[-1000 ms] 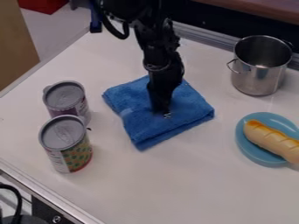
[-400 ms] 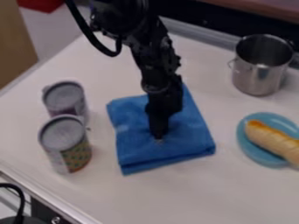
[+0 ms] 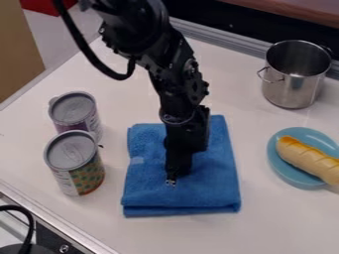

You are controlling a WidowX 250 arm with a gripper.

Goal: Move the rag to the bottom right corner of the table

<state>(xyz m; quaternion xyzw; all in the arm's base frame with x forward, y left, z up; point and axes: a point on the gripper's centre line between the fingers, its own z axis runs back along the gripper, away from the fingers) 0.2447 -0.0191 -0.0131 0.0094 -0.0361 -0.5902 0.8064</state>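
Rag [image 3: 222, 191] (one), two cans [image 3: 71, 150], one pot [image 3: 290, 89]

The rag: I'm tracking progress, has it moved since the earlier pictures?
Yes, the rag has moved down the view: its near edge now lies lower than the base of the front can.

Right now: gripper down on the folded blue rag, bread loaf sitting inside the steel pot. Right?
Not the pot: in the camera view the bread loaf lies on the blue plate, below the steel pot in the image. The gripper is down on the folded blue rag, as you say.
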